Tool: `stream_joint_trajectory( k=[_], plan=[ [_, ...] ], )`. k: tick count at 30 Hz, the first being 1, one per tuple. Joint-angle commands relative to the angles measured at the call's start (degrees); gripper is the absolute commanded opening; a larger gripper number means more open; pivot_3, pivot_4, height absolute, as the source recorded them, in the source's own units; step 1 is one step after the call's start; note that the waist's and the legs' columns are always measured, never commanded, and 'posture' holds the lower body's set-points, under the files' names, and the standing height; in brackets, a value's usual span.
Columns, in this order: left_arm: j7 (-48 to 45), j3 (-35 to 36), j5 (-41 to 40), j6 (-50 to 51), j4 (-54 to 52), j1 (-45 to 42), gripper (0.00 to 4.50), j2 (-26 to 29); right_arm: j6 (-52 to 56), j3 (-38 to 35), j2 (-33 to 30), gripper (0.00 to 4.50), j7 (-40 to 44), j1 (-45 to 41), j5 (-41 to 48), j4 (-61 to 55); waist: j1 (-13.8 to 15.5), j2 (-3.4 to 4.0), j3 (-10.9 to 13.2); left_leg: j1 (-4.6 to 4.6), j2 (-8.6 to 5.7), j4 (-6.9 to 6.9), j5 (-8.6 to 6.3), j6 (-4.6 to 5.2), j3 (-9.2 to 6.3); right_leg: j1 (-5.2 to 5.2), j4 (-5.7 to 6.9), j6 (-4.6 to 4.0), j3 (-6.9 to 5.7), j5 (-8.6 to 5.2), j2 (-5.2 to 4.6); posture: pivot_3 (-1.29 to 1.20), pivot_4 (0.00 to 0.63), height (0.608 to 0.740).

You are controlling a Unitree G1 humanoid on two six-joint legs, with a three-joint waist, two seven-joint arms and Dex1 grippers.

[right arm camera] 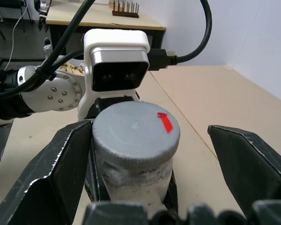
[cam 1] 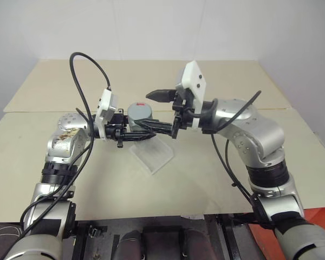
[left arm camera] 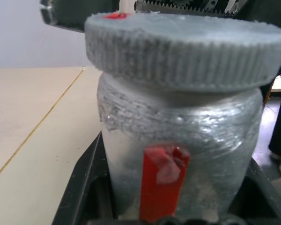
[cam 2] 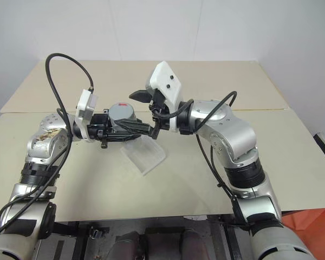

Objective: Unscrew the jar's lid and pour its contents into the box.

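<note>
Unscrewing step, lid not yet gripped. Jar [cam 1: 139,116] held upright above the tabletop, over the table's middle, clamped around its body by the left gripper [cam 1: 134,129] with fingers fully closed on it; red-and-white label facing the left wrist camera. Grey ribbed lid [right arm camera: 136,130] still seated on the jar, a small red mark on its top. Right gripper [cam 1: 163,111] reaching in level from the opposite side, spread about as wide as it goes and holding nothing: 1 finger [right arm camera: 61,168] touching or nearly touching the lid's rim, the other [right arm camera: 248,161] well apart from it. Box [cam 1: 152,155] lying on the tabletop just below and slightly nearer than the jar, well clear of every edge; contents not discernible through the jar wall. Next, by judgement: centre the 2 open fingers on the lid, close firmly on the ribbed rim, then twist while the left grip resists. Risk of the jar spinning inside the left fingers if that clamp slips.
</note>
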Motion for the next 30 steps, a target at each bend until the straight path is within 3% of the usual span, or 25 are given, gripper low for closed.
stream_joint_trajectory(
  k=[1,21,30],
  plan=[
    [-0.91,0.97,-0.81,-0.95,-1.6,-0.88,1.94,0.72,-1.76,-4.19,-2.02,4.46,-0.06,0.01,-0.31,-0.08,0.0,0.0,0.0,0.0,0.0,0.0,0.0,0.0,0.0,0.0,0.0,0.0,0.0,0.0,0.0,0.0,0.15,0.74],
    [-0.77,1.1,-1.36,0.0,-3.25,0.4,1.94,1.53,-1.71,-6.52,-3.02,4.46,0.05,0.84,-0.46,1.27,0.03,0.0,0.0,0.0,0.0,0.0,0.0,0.0,0.01,0.0,-0.01,0.0,0.0,0.0,0.0,0.0,0.15,0.74],
    [-0.58,1.01,-0.56,-0.52,-1.09,-0.64,1.94,1.17,-0.86,-6.67,-6.93,4.46,4.08,3.99,1.95,-3.17,0.08,0.0,0.0,-0.01,-0.01,0.0,-0.01,0.01,0.01,0.0,-0.03,0.0,0.01,0.0,-0.01,0.0,0.15,0.74]
  ],
)
